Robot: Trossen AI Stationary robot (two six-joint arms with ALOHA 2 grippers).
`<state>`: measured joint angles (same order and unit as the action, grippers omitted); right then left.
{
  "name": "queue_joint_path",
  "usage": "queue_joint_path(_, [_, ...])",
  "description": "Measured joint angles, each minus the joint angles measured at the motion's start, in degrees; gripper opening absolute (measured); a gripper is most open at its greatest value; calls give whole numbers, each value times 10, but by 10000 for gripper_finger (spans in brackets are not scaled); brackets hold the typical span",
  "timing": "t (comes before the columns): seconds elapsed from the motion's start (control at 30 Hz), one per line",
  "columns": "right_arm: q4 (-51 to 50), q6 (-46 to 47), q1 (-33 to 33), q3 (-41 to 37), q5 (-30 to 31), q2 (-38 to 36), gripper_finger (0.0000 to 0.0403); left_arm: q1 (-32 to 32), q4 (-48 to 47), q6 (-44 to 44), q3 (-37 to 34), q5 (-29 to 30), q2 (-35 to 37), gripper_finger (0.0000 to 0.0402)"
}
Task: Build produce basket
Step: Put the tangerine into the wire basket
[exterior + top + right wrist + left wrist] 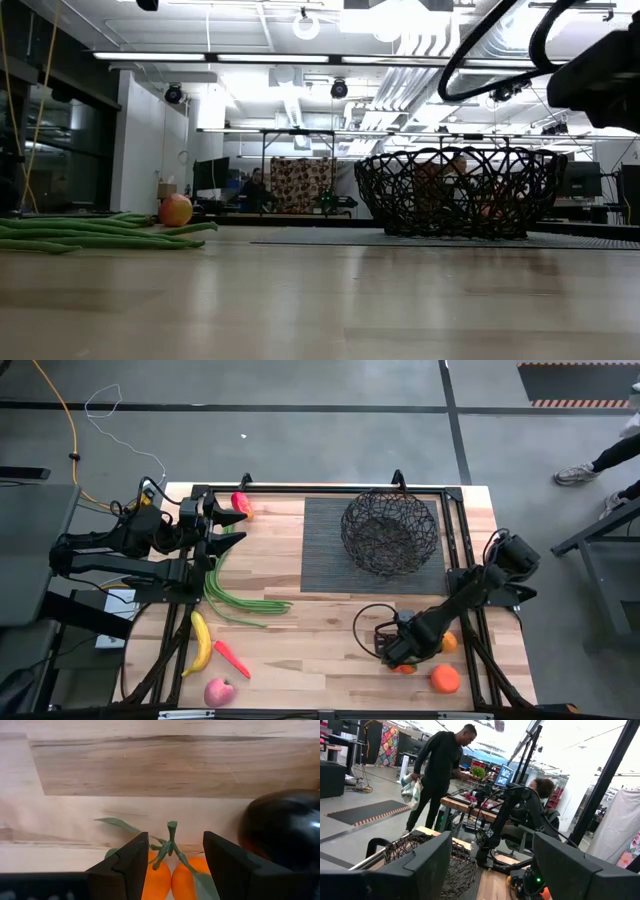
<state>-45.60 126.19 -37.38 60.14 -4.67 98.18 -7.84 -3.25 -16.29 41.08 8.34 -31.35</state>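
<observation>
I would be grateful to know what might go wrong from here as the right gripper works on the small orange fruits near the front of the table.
The right gripper has its fingers open around two stemmed small orange fruits; closing may pinch only the green stem, so they could slip out. The dark round fruit sits right beside one finger and could be nudged and roll. The cable looping beside the gripper might snag.

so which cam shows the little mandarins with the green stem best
The right wrist view: the mandarins sit between the right gripper fingers, stem and leaves clear, jaws apart around them. In the high view they are a small orange-red spot mostly hidden under that gripper. The low and left wrist views do not show them.
</observation>
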Motion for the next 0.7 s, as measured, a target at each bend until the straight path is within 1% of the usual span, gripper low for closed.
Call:
queue_joint_path(0.23, [-4, -1, 10, 0, 1, 1, 179, 0, 0, 0, 0, 0, 0, 268])
queue_joint_path(0.5, [-7, -4, 15, 0, 1, 1, 133, 0, 0, 0, 0, 0, 0, 268])
queue_joint_path(0.7, [-8, -7, 15, 0, -4, 1, 120, 0, 0, 0, 0, 0, 0, 268])
